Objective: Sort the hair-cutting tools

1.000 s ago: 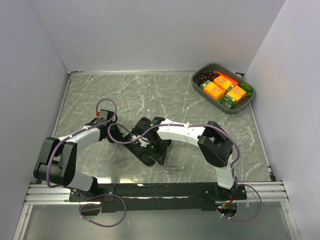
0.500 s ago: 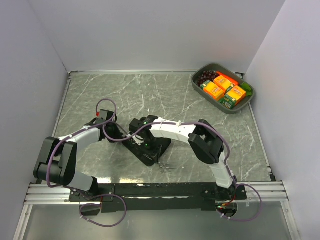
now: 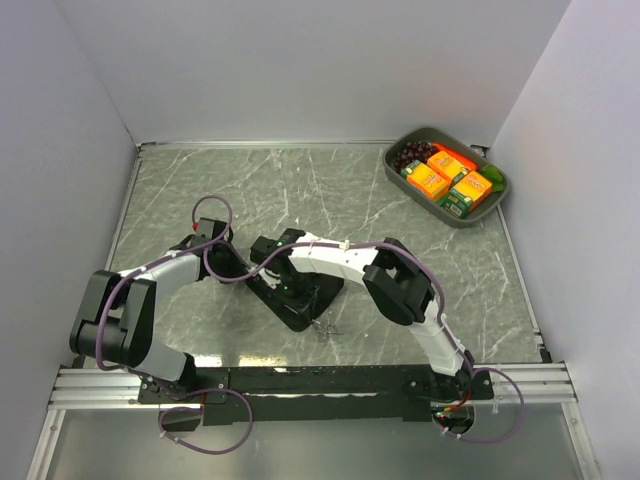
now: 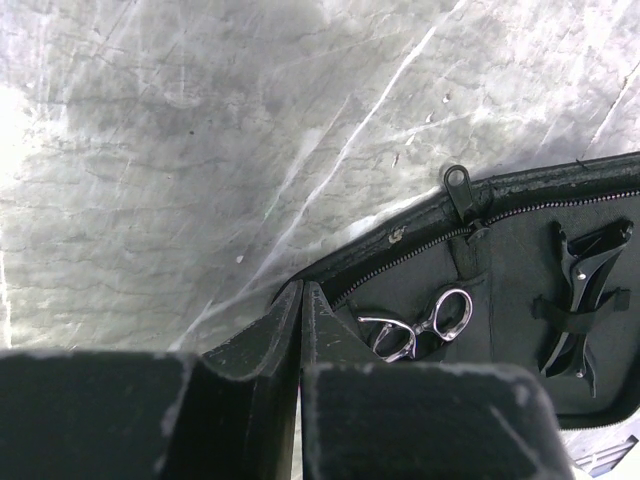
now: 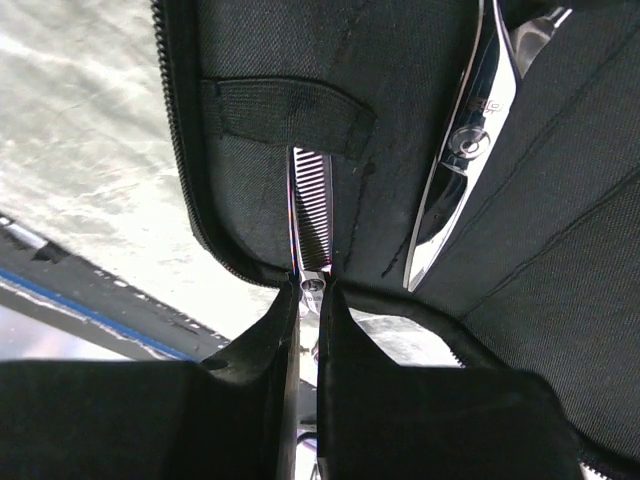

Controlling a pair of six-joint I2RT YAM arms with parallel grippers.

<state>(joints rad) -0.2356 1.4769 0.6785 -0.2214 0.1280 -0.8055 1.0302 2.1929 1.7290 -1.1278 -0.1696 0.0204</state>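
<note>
We see the right fingers (image 5: 262, 350) pinching the toothed scissors (image 5: 312, 210) at the rim of the open case (image 5: 250, 200), with the blade running up under an elastic loop (image 5: 285, 115). A second pair of scissors (image 5: 468, 145) lies just beside it inside the case. The left fingers (image 4: 270, 345) are pressed together at the case's zip corner; we cannot tell whether they catch the rim. Two black clips (image 4: 585, 290) sit under a strap (image 4: 565, 312). The case lies in the middle of the bench (image 3: 200, 190).
</note>
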